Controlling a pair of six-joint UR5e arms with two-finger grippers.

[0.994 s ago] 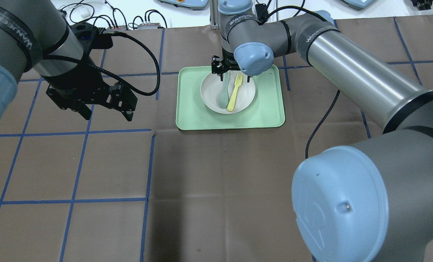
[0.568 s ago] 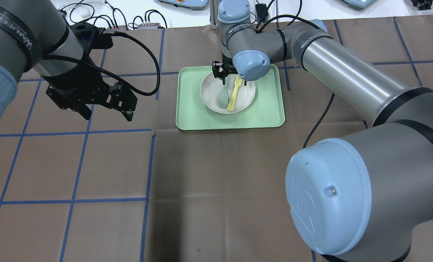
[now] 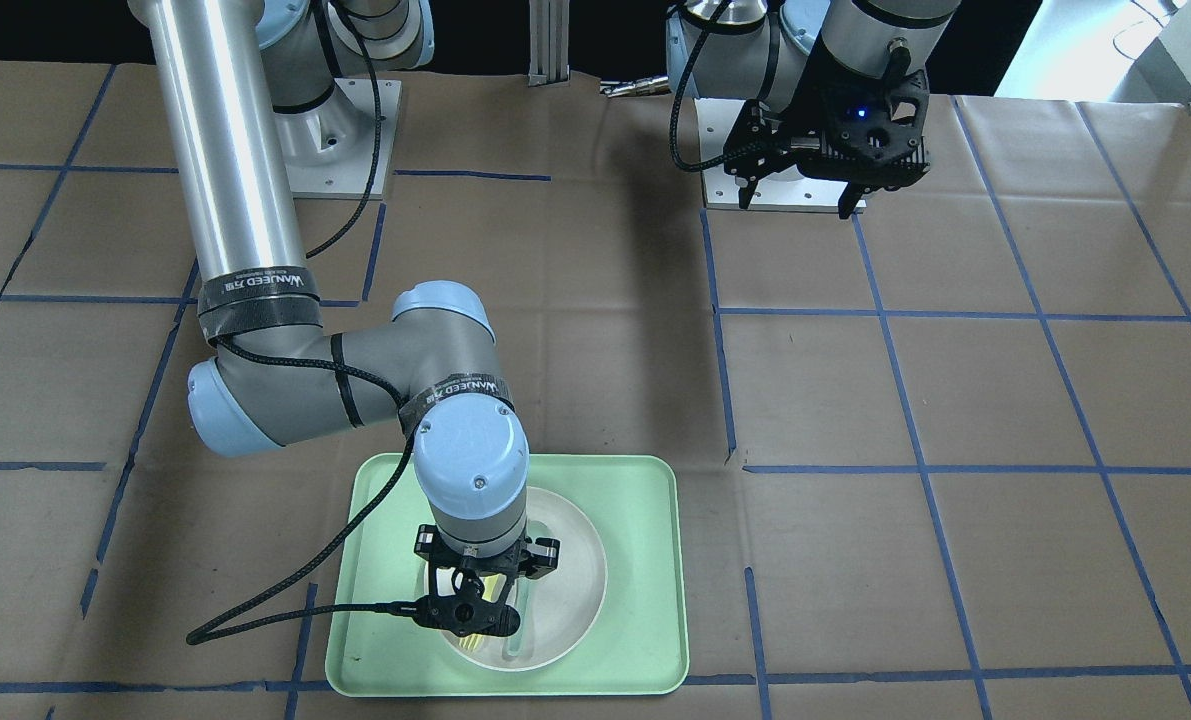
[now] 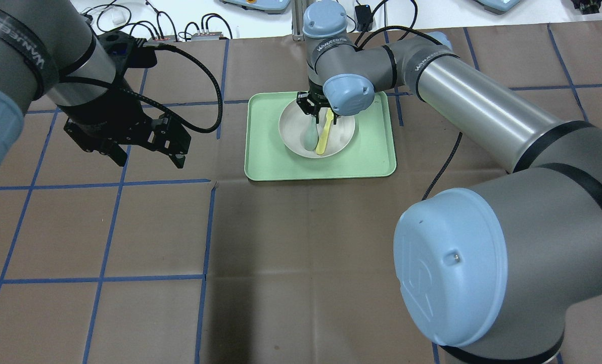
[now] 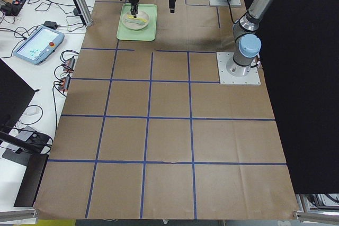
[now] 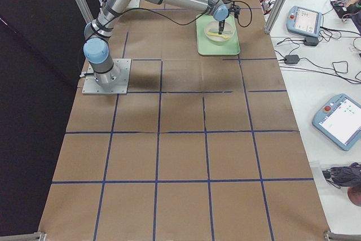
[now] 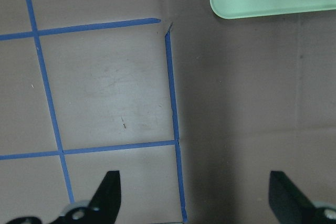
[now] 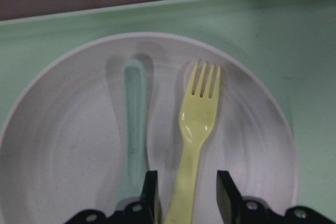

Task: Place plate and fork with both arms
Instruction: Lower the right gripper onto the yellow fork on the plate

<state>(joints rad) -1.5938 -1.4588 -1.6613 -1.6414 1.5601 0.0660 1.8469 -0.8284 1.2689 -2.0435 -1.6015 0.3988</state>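
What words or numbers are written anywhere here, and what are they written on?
"WANJEED", then tiny characters I cannot read: black band on the right arm.
"WANJEED", tilted: second black band on the left arm.
Raised logo, no letters I can read: blue joint cap.
Tablet screen: too small to read.
Plate, fork, spoon, tray: no writing.

Fork (image 4: 324, 136) tines behind right arm (image 4: 349, 94)

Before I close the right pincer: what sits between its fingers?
In the right wrist view, only the fork's handle lies between the fingers of the right pincer; the spoon lies just outside them, on the same plate.
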